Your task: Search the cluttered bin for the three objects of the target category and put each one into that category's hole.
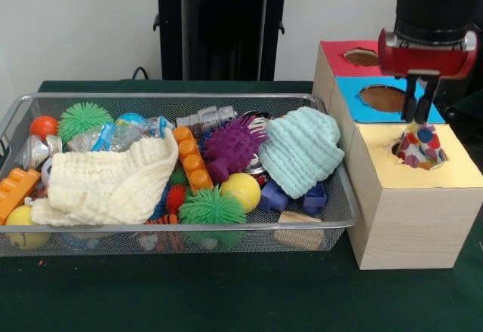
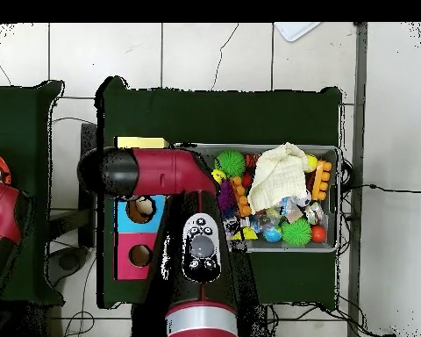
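One dotted cloth (image 1: 419,148) fills the yellow hole (image 1: 398,151) under the claw (image 1: 419,113).

lab, robot arm (image 2: 161,171), tiled floor (image 2: 249,53)

A wire mesh bin (image 1: 15,113) of cluttered toys sits beside a wooden box (image 1: 407,219). The gripper (image 1: 419,117) hangs above a spotted cloth (image 1: 421,147) stuffed into the yellow hole.

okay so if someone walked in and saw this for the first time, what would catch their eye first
Probably the wire bin, heaped with bright toys: a purple spiky ball in the middle, a cream cloth draped to its left. Beside the bin, the gripper hangs over the yellow box's hole, where a polka-dot item sits.
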